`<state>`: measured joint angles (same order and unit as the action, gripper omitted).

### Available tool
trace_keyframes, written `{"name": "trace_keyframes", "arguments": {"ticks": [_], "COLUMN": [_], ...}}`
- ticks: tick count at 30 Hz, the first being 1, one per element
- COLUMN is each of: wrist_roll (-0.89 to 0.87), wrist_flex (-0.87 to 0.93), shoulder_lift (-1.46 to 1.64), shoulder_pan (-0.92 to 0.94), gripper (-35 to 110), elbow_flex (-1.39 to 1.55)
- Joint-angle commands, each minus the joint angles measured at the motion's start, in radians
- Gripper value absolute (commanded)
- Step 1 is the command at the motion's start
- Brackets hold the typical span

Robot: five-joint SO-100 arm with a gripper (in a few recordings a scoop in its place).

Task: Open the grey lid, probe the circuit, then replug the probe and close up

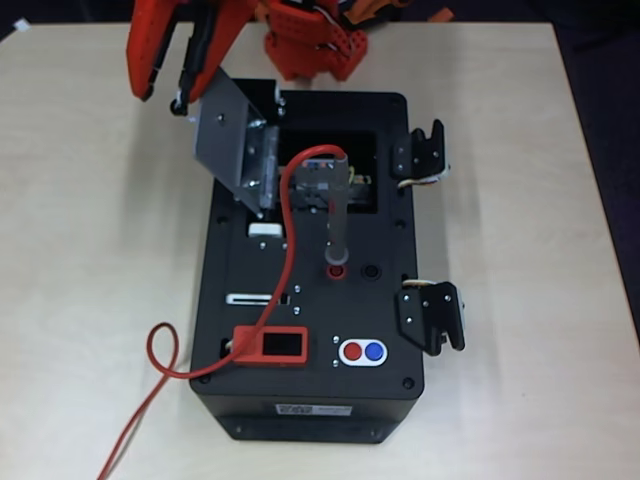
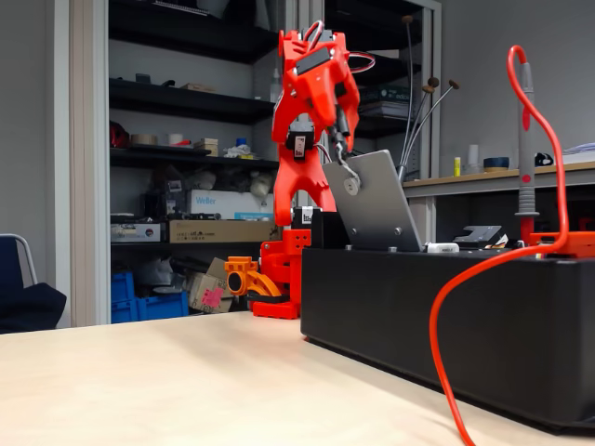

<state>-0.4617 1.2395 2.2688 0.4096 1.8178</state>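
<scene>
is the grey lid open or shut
Open: the grey lid is swung up on its hinge, tilted above the black box, uncovering the compartment.

A matt, brushed-metal look is seen on the grey lid [image 1: 228, 135]. The black box [image 1: 250, 290] is finished in dull, smooth plastic. Glossy red insulation is shown on the cable [image 1: 290, 215]. The table [image 1: 90, 200] is surfaced in pale, smooth wood-look laminate.

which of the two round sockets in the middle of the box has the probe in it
The red-ringed socket, left of the pair in the overhead view: the probe stands in it, while the black socket beside it is empty.
</scene>
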Motion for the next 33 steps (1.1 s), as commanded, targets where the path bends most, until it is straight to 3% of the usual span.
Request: {"name": "trace_keyframes", "arguments": {"ticks": [1, 22, 33], "wrist_roll": [0.023, 0.279, 0.33], "wrist_flex": [-0.035, -0.233, -0.176], "shoulder_lift": [0.041, 0.021, 0.0], "shoulder_pan": [0.012, 0.081, -0.002], "gripper": [21, 22, 22], "elbow_flex": [0.023, -0.057, -0.225]}}
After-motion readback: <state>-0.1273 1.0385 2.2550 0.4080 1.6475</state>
